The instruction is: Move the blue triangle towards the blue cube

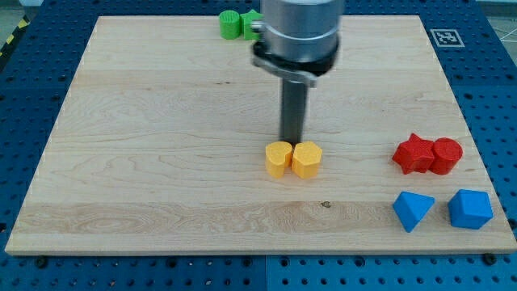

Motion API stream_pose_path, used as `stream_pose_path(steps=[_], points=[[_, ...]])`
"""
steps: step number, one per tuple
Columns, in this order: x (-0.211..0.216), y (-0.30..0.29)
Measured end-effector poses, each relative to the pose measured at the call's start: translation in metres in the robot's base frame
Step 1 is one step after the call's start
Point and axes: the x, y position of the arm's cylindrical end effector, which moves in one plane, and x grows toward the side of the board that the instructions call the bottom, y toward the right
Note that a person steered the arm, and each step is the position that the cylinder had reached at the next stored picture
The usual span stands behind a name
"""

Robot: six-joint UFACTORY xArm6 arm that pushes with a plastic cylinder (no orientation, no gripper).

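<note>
1. My tip (292, 140) comes down near the middle of the frame, ending just above the two yellow blocks, close to the seam between them; whether it touches them cannot be told.
2. There is no end effector with jaws here, only the straight dark rod, so nothing is apart, together or clamped.
3. The yellow heart-shaped block (278, 158) and the yellow hexagonal block (307, 158) sit side by side, touching, at the centre of the wooden counter (145, 129).
4. The blue triangle (413, 210) lies at the lower right of the frame, well apart from my tip.
5. The blue cube (470, 208) sits just to the right of the blue triangle, with a narrow gap between them.
6. Above these two, at the right of the frame, the red star-shaped block (414, 153) and the red cylinder (447, 155) touch each other.
7. At the frame's top, two green blocks (233, 23) sit together, partly hidden behind the arm's housing; their shapes are hard to make out.
</note>
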Motion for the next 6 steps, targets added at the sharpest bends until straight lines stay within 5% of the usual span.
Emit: stream_pose_path(steps=[2,6], points=[[0.019,0.050],[0.114,0.051]])
